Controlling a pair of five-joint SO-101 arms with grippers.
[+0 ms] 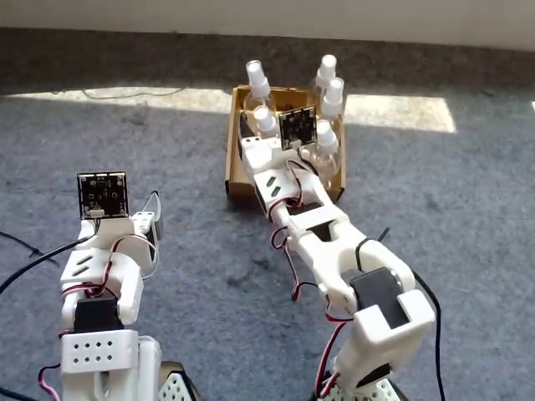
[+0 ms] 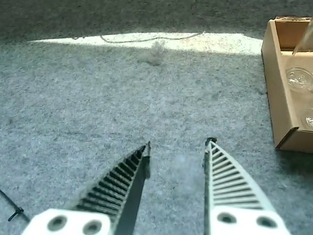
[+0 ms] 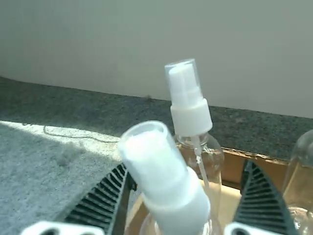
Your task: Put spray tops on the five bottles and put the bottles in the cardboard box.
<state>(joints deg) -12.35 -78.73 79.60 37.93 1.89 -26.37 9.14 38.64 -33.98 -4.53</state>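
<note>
Five bottles (image 1: 257, 83) capped, standing inside cardboard box (image 1: 231, 150) | right hand (image 3: 186, 166) wide open astride one spray top (image 3: 164, 186), gripping nothing | left hand (image 2: 177, 144) open, empty, beside box | imo lift straight up, don't clip tops

My left pincer (image 2: 177, 147), jaws apart: carpet (image 2: 98, 98) passable from 9 through 12 o'clock; the cardboard box (image 2: 276, 93) wall bars 2 o'clock. My right pincer (image 3: 186, 166), jaws apart over the box: a tilted spray top (image 3: 164, 181) sits between them (gap showing on its 3 o'clock side), an upright bottle (image 3: 193, 112) stands close behind at 12, a further bottle (image 3: 301, 171) crowds 3 o'clock.
</note>
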